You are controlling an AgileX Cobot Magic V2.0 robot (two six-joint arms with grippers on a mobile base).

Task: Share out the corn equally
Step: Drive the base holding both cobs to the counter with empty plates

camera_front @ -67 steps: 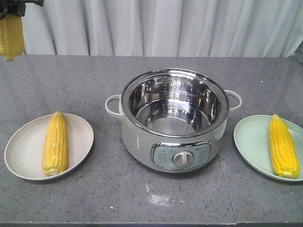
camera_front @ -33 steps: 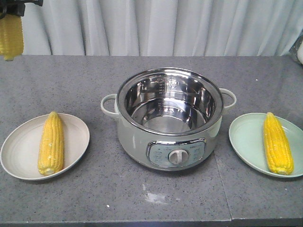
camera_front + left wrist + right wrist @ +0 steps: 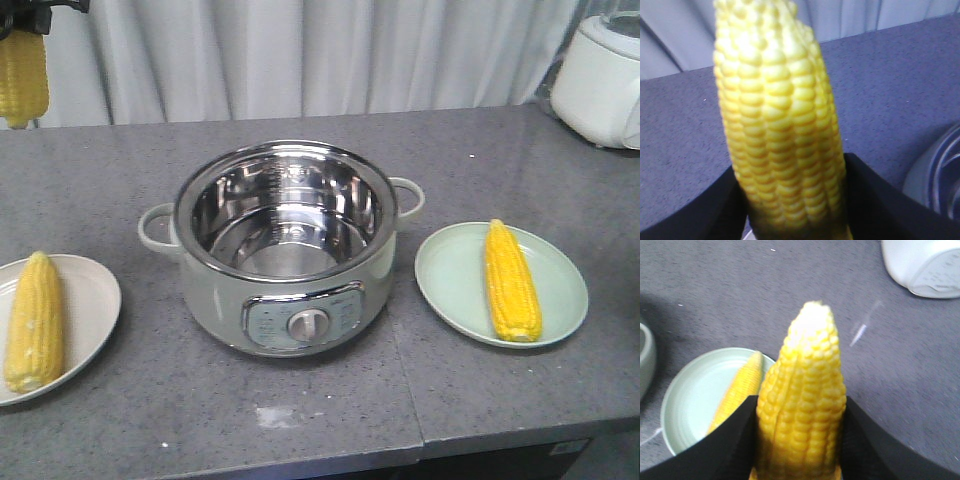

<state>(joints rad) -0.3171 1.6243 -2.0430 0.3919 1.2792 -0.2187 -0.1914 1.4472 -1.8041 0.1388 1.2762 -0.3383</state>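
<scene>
Roughly halfway, I judge: one cob (image 3: pixel 35 320) sits plated left of the empty pot (image 3: pixel 215 300), another cob (image 3: pixel 512 280) plated right of it, while the left pincer (image 3: pixel 790 170) pinches a third cob (image 3: pixel 770 90) and the right pincer (image 3: pixel 800 405) a fourth cob (image 3: pixel 807 355), both undelivered.

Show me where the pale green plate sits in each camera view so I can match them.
Front view: pale green plate at right, beside the cooker, one cob on it.
Left wrist view: not in it; the left-held cob fills the frame.
Right wrist view: lower left, behind the right-held cob.
Shared landmark: white appliance, top right in front and right wrist views.
</scene>
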